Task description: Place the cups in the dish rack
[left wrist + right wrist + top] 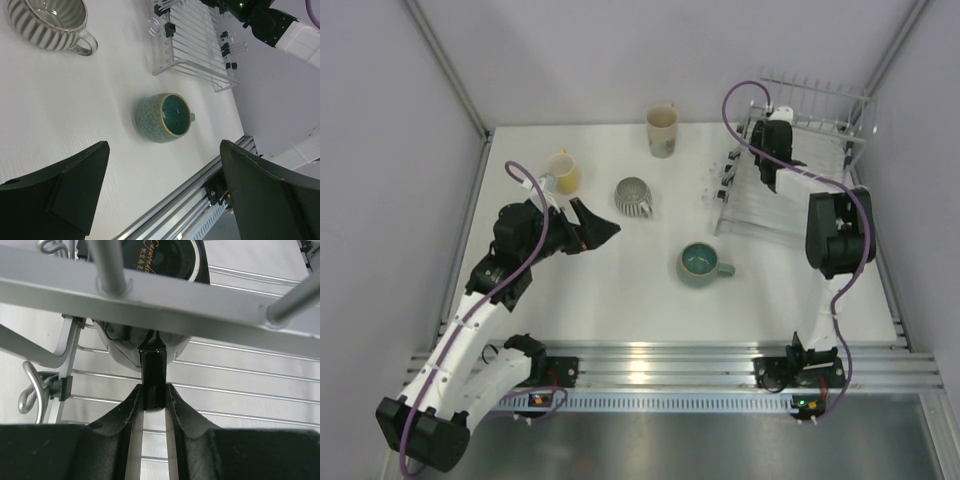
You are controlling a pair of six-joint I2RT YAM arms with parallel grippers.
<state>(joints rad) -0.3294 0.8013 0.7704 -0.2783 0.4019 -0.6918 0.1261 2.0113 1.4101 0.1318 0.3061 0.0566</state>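
right gripper (152, 390) first: its jaws are pinched tight on the handle of the black cup (125, 337), and we see that cup inside the dish rack (210, 310), with a rack bar and two tines crossing in front of it. we cannot tell from the wrist view whether the cup already sits on the wires or hangs from the grip alone. from above, the arm reaches into the far end of the rack at the right back corner of the table (620, 300).

left gripper (598, 222) holds nothing. its jaws stand wide apart, and it hovers over the left half of the table near the grey ribbed cup (634, 196), with its camera looking across at the teal cup (700, 264).

by our count the job is barely begun. one cup is at the rack and not yet let go. four wait on the table: the yellow cup (563, 172) at the left, the grey ribbed one just beside the middle, the cream cup (662, 130) at the back edge, and the teal one nearest the rack, upright with its handle pointing toward it. we see no other cup among the tines, though the arm hides part of the rack.

we judge that releasing the black cup comes next, then the four left on the table.
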